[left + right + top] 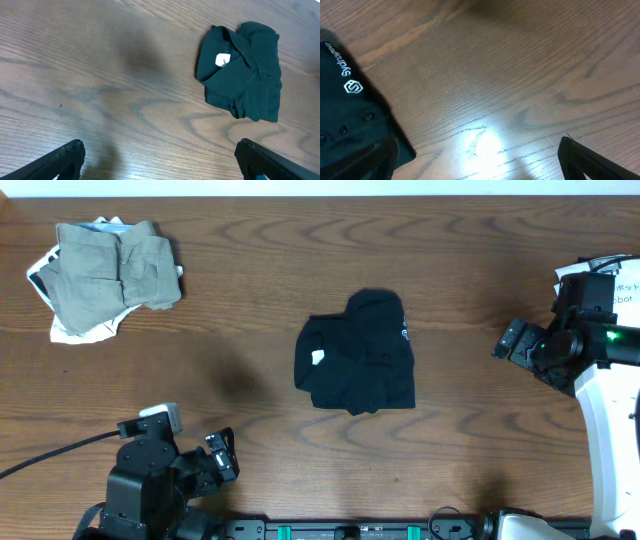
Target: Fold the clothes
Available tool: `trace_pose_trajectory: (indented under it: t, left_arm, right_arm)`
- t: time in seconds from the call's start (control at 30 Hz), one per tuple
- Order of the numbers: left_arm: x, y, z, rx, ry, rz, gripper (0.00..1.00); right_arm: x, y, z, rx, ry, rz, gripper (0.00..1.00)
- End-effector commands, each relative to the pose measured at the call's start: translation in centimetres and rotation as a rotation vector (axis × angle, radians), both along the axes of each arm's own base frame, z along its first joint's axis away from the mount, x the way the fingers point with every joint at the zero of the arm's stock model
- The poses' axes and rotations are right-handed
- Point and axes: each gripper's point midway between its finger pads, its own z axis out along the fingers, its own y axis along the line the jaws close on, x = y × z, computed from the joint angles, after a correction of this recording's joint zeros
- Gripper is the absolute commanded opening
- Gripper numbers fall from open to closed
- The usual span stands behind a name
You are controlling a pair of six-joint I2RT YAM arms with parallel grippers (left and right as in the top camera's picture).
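Right now my left tool [222, 456] sits at the near-left edge of the table [300, 240]. Its arm is drawn back and bunched over its base, and the wrist is turned toward the middle of the table. In the left wrist view its two dark fingers [65, 157] stand far apart at the bottom corners with only bare wood between them, so it is released and grasps nothing. My right tool [508, 340] reaches in from the right edge, with the white-cased link running along that side and the black wrist bent so the tool points left across the table. Its fingers [585, 155] are likewise spread wide over bare wood, released and empty. The black shirt [355, 365] lies in a rough, compact bundle at the middle of the table, between the two tools and apart from both. Its collar is turned up on the left, showing a small white tag [222, 60]. A white logo [353, 87] shows on the side of the shirt nearest my right tool. A crumpled khaki-grey garment [110, 270] lies well apart at the far-left corner, on top of a white garment [78, 332] whose edges show beneath it.
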Motion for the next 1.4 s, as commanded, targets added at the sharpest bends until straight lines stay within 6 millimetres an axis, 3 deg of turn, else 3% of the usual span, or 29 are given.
trace_pose_trajectory:
  t: [0.0,0.1,0.27,0.47,0.6,0.63,0.7,0.73,0.93,1.07,1.37]
  left_arm:
    - [0.6,0.0,0.6,-0.012,-0.029,0.019,0.98]
    - [1.5,-0.5,1.7,-0.136,-0.065,0.103,0.98]
    - [1.4,-1.3,1.8,-0.320,-0.019,0.219,0.98]
    - [0.3,-1.9,0.9,-0.355,0.053,0.219,0.99]
    - [0.7,-2.4,1.5,-0.380,0.032,0.191,0.98]
    - [1.1,-2.5,1.9,-0.383,0.011,0.182,0.95]
    - [2.0,-2.9,2.6,-0.394,-0.023,0.168,0.77]
    - [2.4,-3.3,3.0,-0.407,-0.031,0.155,0.75]
    - [6.5,-8.3,4.4,-0.461,-0.018,-0.093,0.94]
    - [9.8,-9.9,1.6,-0.360,0.110,-0.177,0.96]
    - [17.6,-12.1,-8.7,-0.144,0.370,-0.342,0.98]
  right_arm:
    - [0.0,-0.2,-0.1,0.000,0.004,0.004,0.99]
    - [0.0,-0.2,-0.1,0.000,0.004,0.004,0.99]
    - [0.0,-0.2,-0.1,0.000,0.004,0.004,0.99]
    - [0.0,-0.2,-0.1,0.000,0.004,0.003,0.99]
    - [0.0,-0.2,-0.1,0.000,0.004,0.003,0.99]
    - [0.0,-0.2,-0.1,0.000,0.004,0.004,0.99]
    - [0.0,-0.2,-0.1,0.000,0.004,0.004,0.99]
    - [0.0,-0.2,-0.1,0.000,0.004,0.003,0.99]
    - [0.0,-0.2,-0.1,0.000,0.004,0.004,0.99]
    - [0.0,-0.2,-0.1,0.000,0.004,0.003,0.99]
    - [0.0,-0.2,-0.1,0.000,0.004,0.004,0.99]
